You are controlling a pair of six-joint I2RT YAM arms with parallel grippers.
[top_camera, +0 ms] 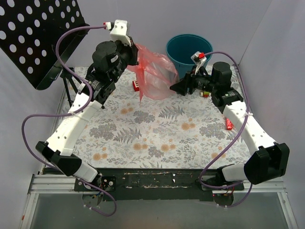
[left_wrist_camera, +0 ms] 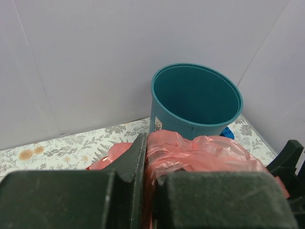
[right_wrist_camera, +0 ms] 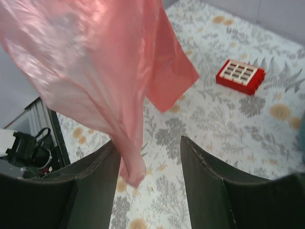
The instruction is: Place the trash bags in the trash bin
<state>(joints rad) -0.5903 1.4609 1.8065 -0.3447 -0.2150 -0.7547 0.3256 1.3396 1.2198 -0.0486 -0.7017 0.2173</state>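
A translucent red-pink trash bag (top_camera: 155,71) hangs in the air at the back, left of the teal trash bin (top_camera: 188,47). My left gripper (top_camera: 135,59) is shut on the bag's top and holds it up; its jaws pinch the film (left_wrist_camera: 190,152) with the bin (left_wrist_camera: 195,102) just beyond. My right gripper (top_camera: 176,87) is open beside the bag's right lower edge. In the right wrist view the bag (right_wrist_camera: 86,67) hangs down between the open fingers (right_wrist_camera: 147,167), its tip against the left finger (right_wrist_camera: 95,176).
A small red block with a white grid (right_wrist_camera: 239,76) lies on the floral mat (top_camera: 152,129) behind the bag, also in the top view (top_camera: 136,86). A perforated black panel (top_camera: 38,33) stands at the back left. Small red items (top_camera: 228,125) lie by the right arm.
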